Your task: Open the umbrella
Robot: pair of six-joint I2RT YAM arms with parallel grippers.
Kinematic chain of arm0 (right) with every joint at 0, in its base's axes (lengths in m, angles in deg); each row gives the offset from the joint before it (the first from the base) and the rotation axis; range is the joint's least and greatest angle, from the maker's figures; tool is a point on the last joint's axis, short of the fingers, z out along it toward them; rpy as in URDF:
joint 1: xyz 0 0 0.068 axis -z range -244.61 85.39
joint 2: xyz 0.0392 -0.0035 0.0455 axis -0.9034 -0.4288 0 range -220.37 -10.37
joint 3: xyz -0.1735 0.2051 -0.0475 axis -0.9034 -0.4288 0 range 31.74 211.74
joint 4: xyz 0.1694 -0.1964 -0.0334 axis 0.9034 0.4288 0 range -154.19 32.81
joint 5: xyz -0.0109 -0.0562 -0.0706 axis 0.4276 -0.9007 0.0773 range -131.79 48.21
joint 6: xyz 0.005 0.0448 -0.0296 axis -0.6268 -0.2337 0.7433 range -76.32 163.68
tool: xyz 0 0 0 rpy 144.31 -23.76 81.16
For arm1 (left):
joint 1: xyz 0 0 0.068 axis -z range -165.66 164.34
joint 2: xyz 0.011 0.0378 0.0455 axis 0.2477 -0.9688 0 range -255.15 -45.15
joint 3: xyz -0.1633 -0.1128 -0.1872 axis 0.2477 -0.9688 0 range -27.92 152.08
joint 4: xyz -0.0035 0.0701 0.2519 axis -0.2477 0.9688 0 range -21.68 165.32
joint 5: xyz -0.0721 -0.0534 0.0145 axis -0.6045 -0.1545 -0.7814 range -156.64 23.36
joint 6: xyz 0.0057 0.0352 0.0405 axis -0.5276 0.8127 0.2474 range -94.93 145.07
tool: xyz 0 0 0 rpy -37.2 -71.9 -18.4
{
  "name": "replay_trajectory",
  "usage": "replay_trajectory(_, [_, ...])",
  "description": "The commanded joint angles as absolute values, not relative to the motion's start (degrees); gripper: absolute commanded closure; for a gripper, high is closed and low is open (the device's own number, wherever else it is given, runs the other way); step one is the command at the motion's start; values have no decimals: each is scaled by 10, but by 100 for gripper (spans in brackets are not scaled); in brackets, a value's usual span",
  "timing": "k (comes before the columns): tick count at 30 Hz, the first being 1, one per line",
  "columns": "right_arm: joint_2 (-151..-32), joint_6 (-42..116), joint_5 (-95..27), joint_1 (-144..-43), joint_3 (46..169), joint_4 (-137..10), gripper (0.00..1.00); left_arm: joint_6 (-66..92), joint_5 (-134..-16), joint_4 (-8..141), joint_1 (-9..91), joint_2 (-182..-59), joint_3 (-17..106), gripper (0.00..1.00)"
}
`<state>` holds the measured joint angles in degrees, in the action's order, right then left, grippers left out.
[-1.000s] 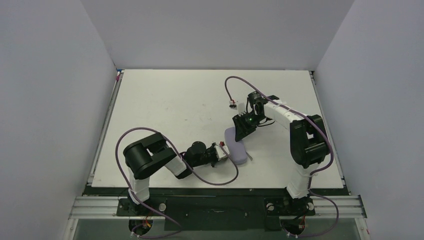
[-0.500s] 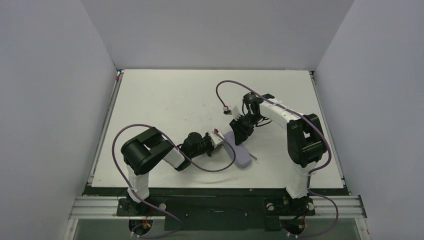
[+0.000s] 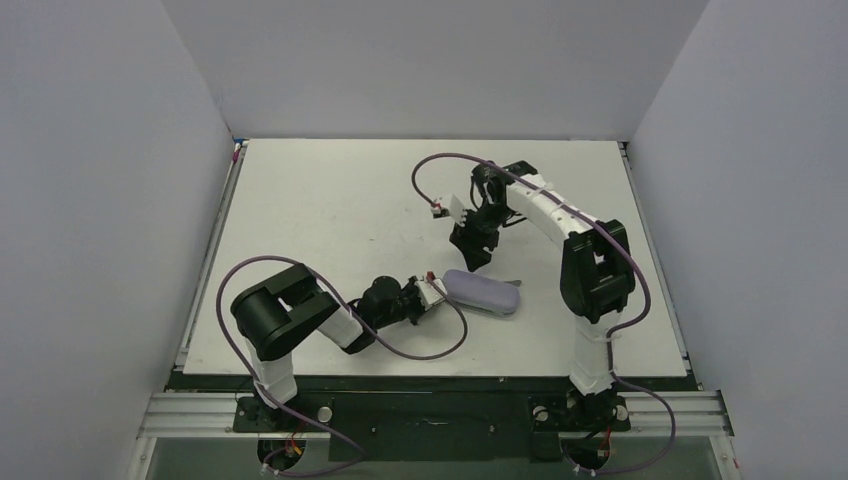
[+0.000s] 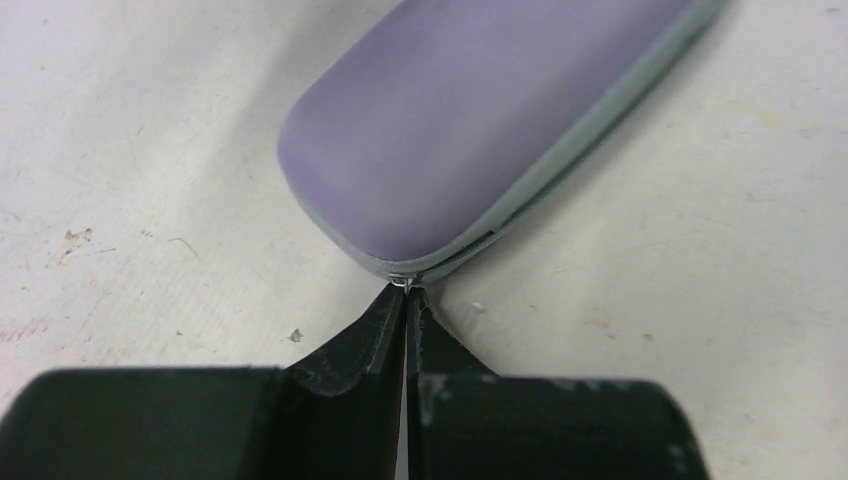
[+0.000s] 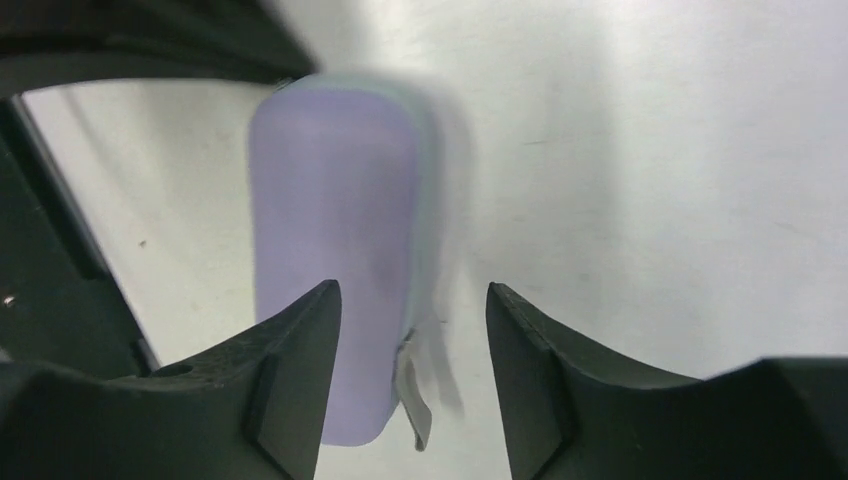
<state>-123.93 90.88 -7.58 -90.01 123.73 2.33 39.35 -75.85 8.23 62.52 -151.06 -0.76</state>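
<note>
Touching the seam of the lavender case (image 4: 470,130), the left jaws are closed; the right jaws hang open, empty.

I am working in a robotics lab cell: plain white walls (image 3: 100,200) are boxing in a scuffed white table (image 3: 330,200), and an aluminium rail frame (image 3: 200,415) is carrying my bolted bases (image 3: 272,402), purple cables (image 3: 445,155) trailing.
</note>
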Motion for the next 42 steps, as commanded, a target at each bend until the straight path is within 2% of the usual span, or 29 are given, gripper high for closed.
replay_trajectory(1, [-1244, 843, -91, -856, 1332, 11, 42, 394, -758, 61, 664, -1474, -23, 100])
replay_trajectory(2, [-1239, 800, -87, -850, 1337, 7, 38, 386, -755, 61, 671, -1471, -24, 100])
replay_trajectory(6, [-1194, 671, -93, -807, 1303, -19, 35, 364, -734, 65, 706, -1476, -18, 100])
replay_trajectory(10, [-1122, 562, -121, -762, 1194, -42, 35, 346, -714, 75, 734, -1485, 3, 100])
replay_trajectory(15, [-1055, 500, -150, -713, 1064, -55, 34, 346, -708, 78, 745, -1499, 22, 100])
replay_trajectory(20, [-1045, 466, -150, -700, 1012, -79, 33, 351, -710, 77, 746, -1510, 30, 100])
replay_trajectory(27, [-1089, 430, -128, -712, 991, -126, 33, 358, -716, 76, 746, -1521, 37, 100])
replay_trajectory(30, [-1119, 452, -135, -714, 989, -127, 40, 357, -715, 76, 746, -1522, 35, 100])
replay_trajectory(39, [-1148, 550, -177, -711, 999, -129, 77, 374, -716, 69, 736, -1505, 4, 100])
replay_trajectory(42, [-1148, 609, -202, -731, 1009, -130, 84, 381, -722, 71, 724, -1499, -4, 100])
